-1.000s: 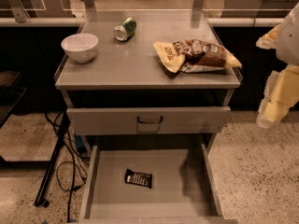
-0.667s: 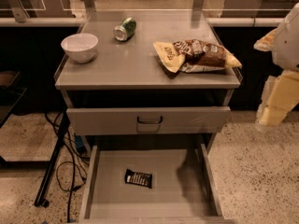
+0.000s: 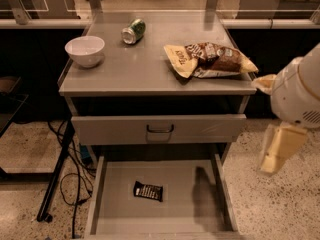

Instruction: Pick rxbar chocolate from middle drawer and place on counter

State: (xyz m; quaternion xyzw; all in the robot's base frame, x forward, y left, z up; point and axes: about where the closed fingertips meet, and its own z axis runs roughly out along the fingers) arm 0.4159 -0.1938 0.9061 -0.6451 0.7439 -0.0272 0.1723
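Cabinet metal, grey all over, fills the middle of the single camera view. The middle drawer [image 3: 200,209] is pulled well out at the bottom, and the rxbar chocolate [image 3: 148,191] lies flat on its plain floor. The black wrapper sits a little left of centre and slightly askew, touching none of the drawer's walls. Above it, the upper drawer [image 3: 110,130] with its dark loop handle sits nearly flush with the cabinet front. Over that, the counter [image 3: 140,71] carries a white bowl [image 3: 85,50] at its left and a green can [image 3: 133,31] lying on its side near the back. A yellow-brown chip bag [image 3: 212,60] sprawls toward the right edge. The gripper [image 3: 276,151] hangs at the far right, outside the cabinet and beside its right side. It is a cream-coloured piece pointing down below the arm's rounded white joint [image 3: 300,91], at about the height of the upper drawer and over the speckled floor [image 3: 270,209]. It is spread wide open, and nothing is in it. The bar lies well apart from it, lower and off to its left, with the drawer's right wall between the two. Dark cables [image 3: 70,184] trail on the floor left of the cabinet.
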